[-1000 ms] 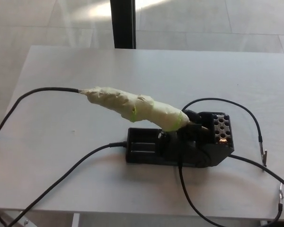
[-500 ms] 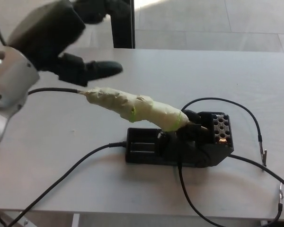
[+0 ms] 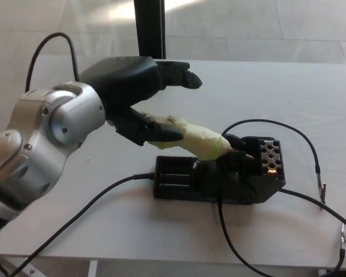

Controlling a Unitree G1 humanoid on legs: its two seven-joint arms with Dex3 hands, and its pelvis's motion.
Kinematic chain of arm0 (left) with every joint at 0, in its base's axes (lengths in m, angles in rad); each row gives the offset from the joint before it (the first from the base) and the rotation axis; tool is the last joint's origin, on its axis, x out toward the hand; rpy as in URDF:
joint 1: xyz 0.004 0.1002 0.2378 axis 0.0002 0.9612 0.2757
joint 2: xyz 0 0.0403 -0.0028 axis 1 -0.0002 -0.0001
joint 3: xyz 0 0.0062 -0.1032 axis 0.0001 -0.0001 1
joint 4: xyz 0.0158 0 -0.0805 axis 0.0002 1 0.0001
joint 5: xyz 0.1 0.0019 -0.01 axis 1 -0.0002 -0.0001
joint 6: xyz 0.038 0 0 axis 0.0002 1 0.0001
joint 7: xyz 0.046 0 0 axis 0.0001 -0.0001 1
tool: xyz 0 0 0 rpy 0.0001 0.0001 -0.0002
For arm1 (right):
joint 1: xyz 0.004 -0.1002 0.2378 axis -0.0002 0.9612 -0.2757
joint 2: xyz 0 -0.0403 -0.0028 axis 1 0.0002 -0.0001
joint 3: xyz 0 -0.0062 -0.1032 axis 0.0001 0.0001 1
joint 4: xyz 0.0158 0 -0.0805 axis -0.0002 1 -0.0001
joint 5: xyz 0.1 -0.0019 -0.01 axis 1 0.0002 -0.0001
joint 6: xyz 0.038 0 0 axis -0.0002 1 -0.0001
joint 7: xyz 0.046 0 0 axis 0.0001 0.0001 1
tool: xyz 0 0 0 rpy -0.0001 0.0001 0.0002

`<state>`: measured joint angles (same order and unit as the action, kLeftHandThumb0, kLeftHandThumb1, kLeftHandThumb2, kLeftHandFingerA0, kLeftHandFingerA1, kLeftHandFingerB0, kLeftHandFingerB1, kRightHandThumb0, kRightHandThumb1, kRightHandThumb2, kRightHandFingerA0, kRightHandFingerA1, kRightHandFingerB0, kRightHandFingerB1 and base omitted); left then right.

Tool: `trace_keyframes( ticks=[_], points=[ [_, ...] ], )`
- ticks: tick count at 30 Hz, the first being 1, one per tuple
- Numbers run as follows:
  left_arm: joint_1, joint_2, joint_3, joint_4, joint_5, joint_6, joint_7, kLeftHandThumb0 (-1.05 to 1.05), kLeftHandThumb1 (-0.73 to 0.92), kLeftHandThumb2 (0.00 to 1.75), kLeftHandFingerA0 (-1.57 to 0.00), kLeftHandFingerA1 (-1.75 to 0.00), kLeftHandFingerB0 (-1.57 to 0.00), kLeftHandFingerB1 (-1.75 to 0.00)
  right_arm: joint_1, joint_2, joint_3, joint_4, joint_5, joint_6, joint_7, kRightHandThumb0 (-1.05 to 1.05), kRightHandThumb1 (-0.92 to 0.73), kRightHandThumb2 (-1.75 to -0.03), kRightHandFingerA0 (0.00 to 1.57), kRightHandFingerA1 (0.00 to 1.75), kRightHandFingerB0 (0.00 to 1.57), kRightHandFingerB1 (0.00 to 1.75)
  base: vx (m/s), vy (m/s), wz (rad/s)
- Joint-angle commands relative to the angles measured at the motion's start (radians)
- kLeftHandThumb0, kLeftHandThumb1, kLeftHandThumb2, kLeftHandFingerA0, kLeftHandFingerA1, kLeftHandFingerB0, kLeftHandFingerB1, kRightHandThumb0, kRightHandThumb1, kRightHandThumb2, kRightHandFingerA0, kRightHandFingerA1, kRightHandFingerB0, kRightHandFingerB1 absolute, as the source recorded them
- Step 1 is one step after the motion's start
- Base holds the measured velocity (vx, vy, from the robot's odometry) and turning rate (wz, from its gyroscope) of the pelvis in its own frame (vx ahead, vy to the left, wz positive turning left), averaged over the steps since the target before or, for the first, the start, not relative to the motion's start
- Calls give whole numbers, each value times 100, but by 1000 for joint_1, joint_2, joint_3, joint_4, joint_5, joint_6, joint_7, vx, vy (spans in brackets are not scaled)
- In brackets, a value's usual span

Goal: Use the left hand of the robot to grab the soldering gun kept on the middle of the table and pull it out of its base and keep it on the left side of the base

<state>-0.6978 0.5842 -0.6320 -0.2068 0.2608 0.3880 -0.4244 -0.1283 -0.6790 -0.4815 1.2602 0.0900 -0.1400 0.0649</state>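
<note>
The left hand (image 3: 135, 95) reaches in over the table (image 3: 311, 92) with its fingers spread and nothing held; the upper fingers (image 3: 181, 75) point out above the soldering gun (image 3: 199, 138), the thumb lies along the near side of the gun's taped handle, and whether it touches the tape cannot be told; behind the hand, the silver forearm (image 3: 46, 138) is smooth and rounded, with a thin cable arching over it.

The soldering gun sits just below and ahead of the hand, its handle wrapped in wrinkled pale green tape, slanting down into the base (image 3: 219, 179); the base is a black, boxy plastic block, with a perforated metal plate on its far end from the hand.

Beyond the fingertips the pale, matte tabletop lies bare up to its far edge; under the forearm, on the hand's near side, one black cord (image 3: 86, 210) runs from the base to the table's front edge; past the base, thin dark wires (image 3: 303, 141) loop toward the right edge.
</note>
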Motion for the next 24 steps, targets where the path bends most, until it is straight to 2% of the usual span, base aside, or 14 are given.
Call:
trace_keyframes(
  ticks=[1, 2, 7, 11, 13, 15, 16, 18, 19, 20, 21, 22, 23, 24],
  points=[
    [-60, 18, -75, 6, 113, 76, -188, -80, 80, 65, -7, -41, -9, -26, -13, -29, 5, 5, 15, -17, 10, -105, -14, -123, 91, 144, 61, 139, 0, 0, 0],
    [-73, 34, -115, 6, 156, 62, -219, -86, 62, 100, -3, -37, -6, -25, -17, -29, 1, 4, 20, -13, 16, -105, -14, -122, 94, 146, 61, 140, 0, 0, 0],
    [-91, 37, -186, 3, 223, 99, -275, -93, 60, 92, 0, -14, 0, -1, -30, -33, 10, -4, 14, -8, 25, -105, -16, -123, 99, 141, 61, 135, 0, 0, 0],
    [-98, 14, -211, -1, 248, 143, -306, -90, 56, 89, 0, -15, 0, 0, -44, -37, 27, -8, -2, -13, 22, -105, -14, -123, 106, 139, 61, 138, 0, 0, 0],
    [-103, -1, -228, -8, 264, 170, -328, -87, 55, 87, 0, -15, 0, 0, -49, -43, 38, -4, -11, -17, 22, -105, -21, -114, 95, 138, 59, 144, 0, 0, 0],
    [-101, -13, -239, -19, 274, 189, -351, -72, 53, 76, 0, 0, 0, -2, -56, -48, 45, -4, -13, -16, 20, -105, -21, -113, 106, 133, 55, 144, 0, 0, 0],
    [-96, -21, -238, -23, 272, 194, -355, -88, 54, 87, 0, -17, 0, 0, -55, -48, 45, -7, -9, -19, 21, -105, -22, -111, 108, 132, 57, 145, 0, 0, 0],
    [-79, -26, -245, -34, 302, 183, -344, -89, 56, 88, 0, -21, 0, 0, -64, -50, 55, -6, -12, -22, 24, -105, -15, -121, 108, 136, 62, 136, 0, 0, 0],
    [-51, -44, -231, -37, 310, 181, -302, -78, 51, 87, 0, -45, 0, -10, -62, -50, 58, -5, -13, -29, 20, -105, -16, -121, 109, 135, 62, 135, 0, 0, 0],
    [-41, -52, -224, -37, 316, 179, -293, -75, 61, 93, -52, -85, 0, -10, -62, -51, 60, -5, -11, -31, 18, -105, -20, -121, 105, 132, 61, 127, 0, 0, 0],
    [-21, -65, -205, -36, 314, 170, -272, -64, 64, 59, -58, -91, 0, -24, -64, -51, 61, -2, -10, -29, 13, -105, -22, -112, 109, 131, 58, 143, 0, 0, 0],
    [22, -92, -168, -33, 299, 152, -211, -64, 50, 85, -88, -93, -1, -34, -66, -51, 62, 1, -10, -28, 3, -105, -18, -120, 114, 134, 63, 134, 0, 0, 0],
    [50, -110, -145, -29, 295, 142, -172, -64, 50, 85, -88, -93, -1, -34, -66, -51, 62, 2, -9, -28, 1, -105, -18, -120, 114, 134, 63, 134, 0, 0, 0],
    [94, -156, -112, -30, 298, 171, -120, -58, 69, 62, -105, -89, -9, -39, -63, -52, 64, 4, -10, -37, -4, -105, -20, -121, 127, 129, 62, 134, 0, 0, 0]
  ],
)
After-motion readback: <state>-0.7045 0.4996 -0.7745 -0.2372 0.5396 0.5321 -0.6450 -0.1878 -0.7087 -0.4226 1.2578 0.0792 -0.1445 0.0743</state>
